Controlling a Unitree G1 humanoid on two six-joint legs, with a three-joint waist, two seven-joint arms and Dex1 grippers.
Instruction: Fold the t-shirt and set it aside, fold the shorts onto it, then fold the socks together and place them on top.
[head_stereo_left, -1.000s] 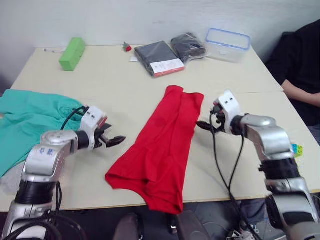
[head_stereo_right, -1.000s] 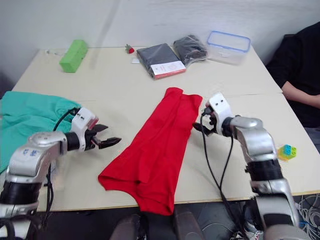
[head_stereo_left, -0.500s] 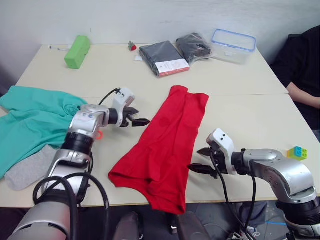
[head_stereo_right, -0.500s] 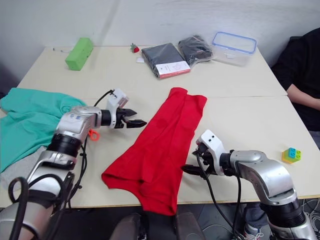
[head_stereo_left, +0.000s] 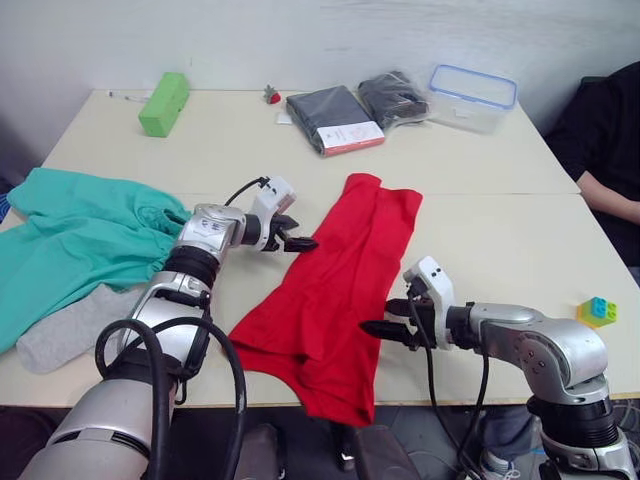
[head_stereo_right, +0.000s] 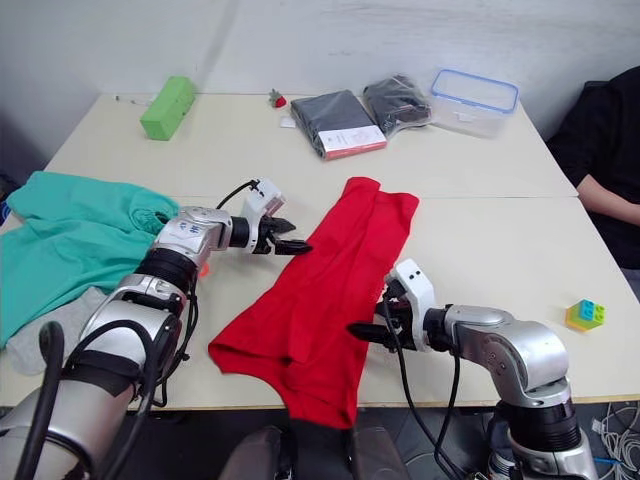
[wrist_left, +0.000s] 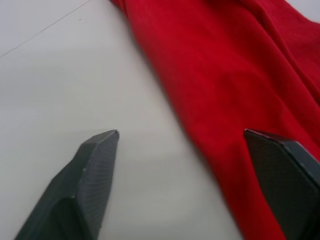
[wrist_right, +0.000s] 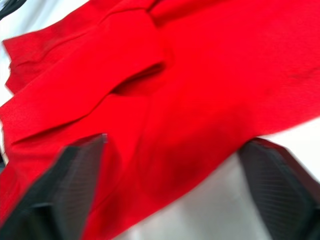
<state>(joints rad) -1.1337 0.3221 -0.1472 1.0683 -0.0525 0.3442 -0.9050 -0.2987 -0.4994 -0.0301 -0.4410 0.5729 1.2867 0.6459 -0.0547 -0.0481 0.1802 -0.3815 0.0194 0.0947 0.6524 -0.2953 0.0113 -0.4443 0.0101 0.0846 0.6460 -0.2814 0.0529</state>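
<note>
The red t-shirt (head_stereo_left: 330, 285) lies folded lengthwise in a long strip across the middle of the table, its lower end at the front edge. My left gripper (head_stereo_left: 303, 242) is open at the strip's left edge; in the left wrist view the red t-shirt (wrist_left: 225, 75) edge lies between the fingers (wrist_left: 95, 170). My right gripper (head_stereo_left: 378, 316) is open at the strip's right edge, nearer the front, with the red cloth (wrist_right: 200, 75) just ahead of it. The teal shorts (head_stereo_left: 80, 240) lie crumpled at the far left. A grey sock (head_stereo_left: 62, 332) lies below them.
At the back stand a lime-green block (head_stereo_left: 165, 102), two dark packaged garments (head_stereo_left: 335, 118), a small red thing (head_stereo_left: 272, 96) and a clear blue-rimmed container (head_stereo_left: 473, 97). Toy bricks (head_stereo_left: 598, 310) sit at the right edge. A person in black (head_stereo_left: 610, 130) sits on the right.
My left gripper has swung right and further back to the t-shirt's left edge. My right gripper has come forward along the right edge. The camera has shifted slightly.
</note>
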